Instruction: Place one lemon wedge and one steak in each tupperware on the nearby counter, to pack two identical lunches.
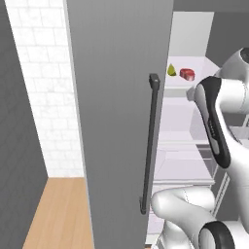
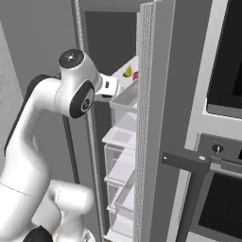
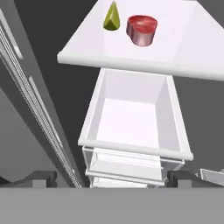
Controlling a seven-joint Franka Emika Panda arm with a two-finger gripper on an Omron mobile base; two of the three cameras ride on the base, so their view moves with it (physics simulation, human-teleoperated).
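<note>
In the left base view, a white tiled wall (image 1: 36,87) and a strip of wooden floor (image 1: 58,214) lie at the far left, followed by the grey fridge door (image 1: 119,97) standing open with its dark vertical handle (image 1: 150,146). Right of the door, the white fridge shelf (image 1: 182,82) carries a yellow-green lemon wedge (image 1: 171,71) with a red steak (image 1: 186,74) just beside it on its right; the white arm (image 1: 219,121) reaches in toward that shelf. In the hand view the lemon wedge (image 3: 111,17) stands point up on the shelf (image 3: 183,48), the steak (image 3: 141,29) close to its right, apart from it. Below the shelf sits a white drawer bin (image 3: 133,118), open at the top. The end effector (image 3: 107,177) shows two dark fingertips (image 3: 41,178) spread wide apart at the bottom corners, holding nothing, well short of the food. In the right base view a dark oven (image 2: 222,142) stands right of the fridge.
</note>
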